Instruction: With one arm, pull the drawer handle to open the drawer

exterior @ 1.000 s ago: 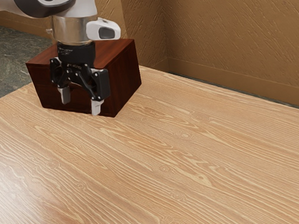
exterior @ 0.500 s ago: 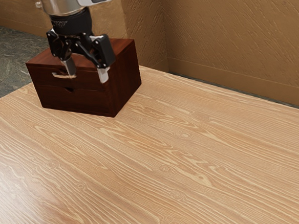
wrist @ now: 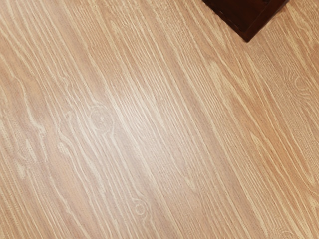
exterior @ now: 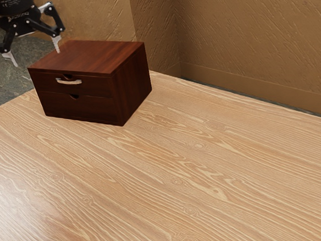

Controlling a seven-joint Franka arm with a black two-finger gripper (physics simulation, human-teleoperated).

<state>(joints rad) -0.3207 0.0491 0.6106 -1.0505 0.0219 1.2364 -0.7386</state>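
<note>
Pale wooden worktop (exterior: 201, 173), dark drawer box (exterior: 97, 77) far left, handle (exterior: 68, 81) untouched — pincer (exterior: 35, 55) hovers beyond it, fingers apart.

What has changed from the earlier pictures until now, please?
The gripper rose from in front of the wooden box and moved toward the exterior view's left, clear of the box. It is open and holds nothing. The box, its handle and both drawers, which look shut, stayed in place on the table.

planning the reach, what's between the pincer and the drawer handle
Nothing loose: exterior view shows just air and the cabinet's top corner between pincer and drawer handle.
</note>
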